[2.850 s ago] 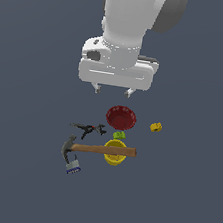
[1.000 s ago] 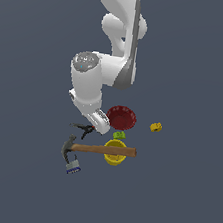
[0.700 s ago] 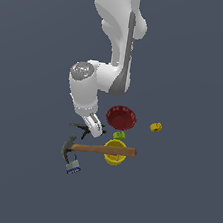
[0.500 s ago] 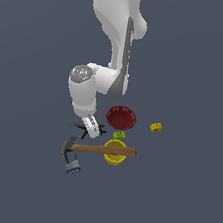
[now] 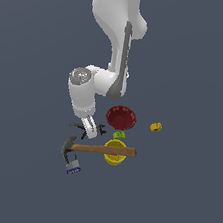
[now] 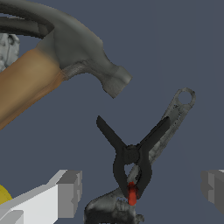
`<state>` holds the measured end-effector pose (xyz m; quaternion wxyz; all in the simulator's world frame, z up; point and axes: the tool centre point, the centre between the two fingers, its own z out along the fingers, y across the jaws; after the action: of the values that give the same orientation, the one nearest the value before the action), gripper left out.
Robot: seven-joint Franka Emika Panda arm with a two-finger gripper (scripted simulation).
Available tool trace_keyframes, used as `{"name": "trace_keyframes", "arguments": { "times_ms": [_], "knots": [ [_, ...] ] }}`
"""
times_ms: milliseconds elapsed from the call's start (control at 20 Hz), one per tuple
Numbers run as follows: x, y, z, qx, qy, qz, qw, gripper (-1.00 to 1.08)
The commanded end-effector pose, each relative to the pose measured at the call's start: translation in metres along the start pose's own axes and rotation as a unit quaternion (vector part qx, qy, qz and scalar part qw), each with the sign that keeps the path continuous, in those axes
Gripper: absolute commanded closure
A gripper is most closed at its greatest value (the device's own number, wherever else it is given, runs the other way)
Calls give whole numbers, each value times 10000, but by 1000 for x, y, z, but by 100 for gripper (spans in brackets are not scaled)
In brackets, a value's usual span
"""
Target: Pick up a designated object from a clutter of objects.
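The designated object, a small black clamp (image 6: 131,157) with a red tip, lies across the thin grey wrench (image 6: 177,111) in the wrist view. My gripper (image 6: 140,190) is open, with one finger (image 6: 65,192) on each side of the clamp and not touching it. In the exterior view the gripper (image 5: 91,130) is low over the clutter; the clamp (image 5: 101,130) shows just past the fingers and the wrench (image 5: 76,125) sticks out on the exterior view's left. The gripper holds nothing.
The wooden-handled hammer (image 5: 103,149) lies beside the clamp, its dark head (image 6: 83,48) close by. A yellow cup (image 5: 114,155) sits under the handle, with a red bowl (image 5: 121,118), a green bit (image 5: 119,135), a yellow bit (image 5: 155,126) and a padlock (image 5: 73,165) around.
The arm has come down from high above the clutter and swung to the exterior view's left, bringing the open gripper low around the clamp. The objects have not moved.
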<state>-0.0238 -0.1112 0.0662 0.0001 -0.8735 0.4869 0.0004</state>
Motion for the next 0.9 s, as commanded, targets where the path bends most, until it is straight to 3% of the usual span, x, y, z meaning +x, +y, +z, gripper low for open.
{"name": "trace_keyframes", "arguments": {
  "times_ms": [0, 750, 800, 850],
  "knots": [
    [0, 0, 4, -1, -1, 3, 10000, -92],
    [0, 1, 50, 1, 3, 30, 10000, -92],
    [0, 1, 50, 1, 3, 30, 10000, 108],
    [0, 1, 50, 1, 3, 30, 10000, 108]
  ]
}}
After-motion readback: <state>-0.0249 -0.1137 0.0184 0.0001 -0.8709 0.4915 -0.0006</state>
